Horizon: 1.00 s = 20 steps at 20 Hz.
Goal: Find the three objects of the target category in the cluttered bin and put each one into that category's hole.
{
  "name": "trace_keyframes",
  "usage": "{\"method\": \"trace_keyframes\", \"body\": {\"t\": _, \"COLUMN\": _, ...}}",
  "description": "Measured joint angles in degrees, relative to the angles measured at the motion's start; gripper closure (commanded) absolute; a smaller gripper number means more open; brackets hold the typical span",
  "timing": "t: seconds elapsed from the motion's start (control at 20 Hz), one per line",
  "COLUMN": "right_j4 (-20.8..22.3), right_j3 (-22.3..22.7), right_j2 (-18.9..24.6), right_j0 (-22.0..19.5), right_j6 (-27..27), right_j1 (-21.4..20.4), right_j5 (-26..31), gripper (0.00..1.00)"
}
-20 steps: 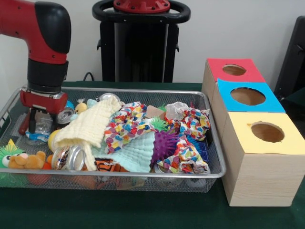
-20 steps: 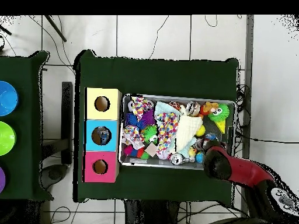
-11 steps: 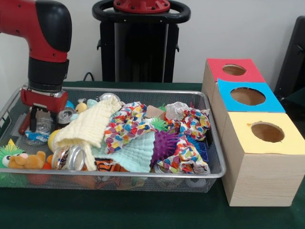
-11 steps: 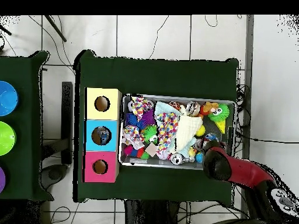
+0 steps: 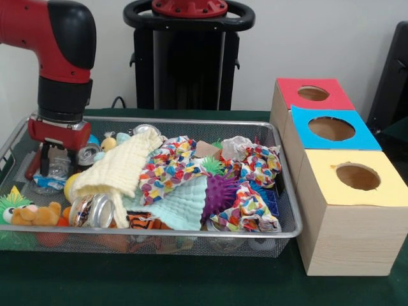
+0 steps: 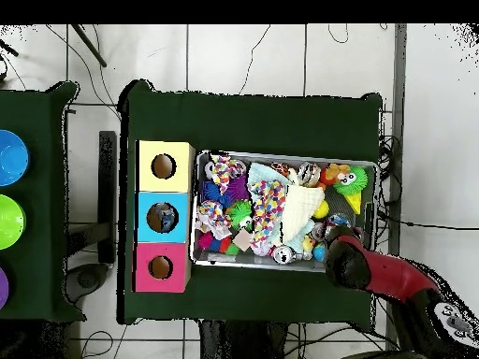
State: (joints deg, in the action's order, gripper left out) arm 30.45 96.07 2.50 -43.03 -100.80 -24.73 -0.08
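I see a crumpled clear plastic bottle point(image 5: 56, 167) sitting between the gripper point(image 5: 52, 167) fingers at the bin point(image 5: 191, 121)'s left end in the front view, at the same height as a second ago. Its fingers look clamped on the bottle. A can point(image 5: 87, 155) lies just beside it, another can point(image 5: 93, 210) near the front rim, a third point(image 5: 146, 130) by the back rim. A yellow cloth point(image 5: 118, 169) drapes between them. The red point(image 5: 313, 94), blue point(image 5: 331, 128) and yellow point(image 5: 357, 176) holes stand well apart, beyond the bin's other end.
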Motion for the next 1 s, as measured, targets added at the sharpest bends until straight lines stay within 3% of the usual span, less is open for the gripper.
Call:
{"method": "trace_keyframes", "body": {"t": 0.3, "right_j4": 0.0, "right_j3": 0.0, "right_j2": 0.0, "right_j0": 0.0, "right_j6": 0.0, "right_j1": 0.5, "right_j5": -0.7, "gripper": 0.0}}
{"method": "trace_keyframes", "body": {"t": 0.75, "right_j4": 0.0, "right_j3": -1.0, "right_j2": 0.0, "right_j0": -0.6, "right_j6": 0.0, "right_j1": 3.1, "right_j5": -9.4, "gripper": 0.0}}
{"method": "trace_keyframes", "body": {"t": 1.0, "right_j4": 0.0, "right_j3": -1.6, "right_j2": 0.0, "right_j0": -0.6, "right_j6": 0.0, "right_j1": 3.8, "right_j5": -10.8, "gripper": 0.0}}
